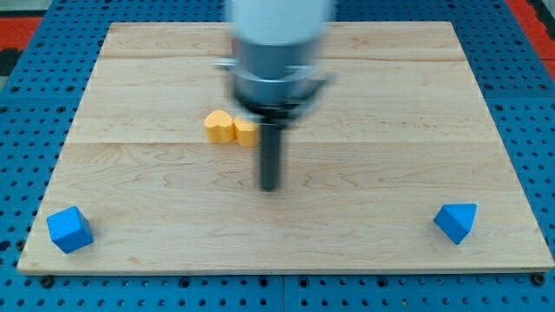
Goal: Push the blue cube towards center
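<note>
A blue cube (pixel 69 230) sits at the bottom left corner of the wooden board (pixel 373 113). A second blue block (pixel 456 222), wedge-like in shape, sits near the bottom right corner. My tip (pixel 271 187) is moving near the board's middle, far to the right of the blue cube and well left of the other blue block. The rod hangs from the grey arm body (pixel 277 52) at the view's top.
A yellow heart-shaped block (pixel 220 126) and a small yellow block (pixel 246 133) lie side by side just up and left of my tip, partly behind the rod's mount. Blue perforated table surface (pixel 26 104) surrounds the board.
</note>
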Motion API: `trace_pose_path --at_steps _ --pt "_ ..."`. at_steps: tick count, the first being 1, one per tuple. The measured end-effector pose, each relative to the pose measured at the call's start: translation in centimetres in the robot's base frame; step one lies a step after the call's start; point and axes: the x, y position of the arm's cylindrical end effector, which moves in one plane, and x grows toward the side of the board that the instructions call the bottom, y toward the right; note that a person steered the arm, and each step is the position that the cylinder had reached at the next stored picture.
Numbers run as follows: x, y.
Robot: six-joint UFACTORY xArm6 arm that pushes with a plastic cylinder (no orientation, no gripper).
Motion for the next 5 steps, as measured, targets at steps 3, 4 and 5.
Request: trace_pose_path --at_steps 3,4,5 --pt "5.2 -20.5" --pt "7.0 -21.2" --pt "11.0 -20.1"
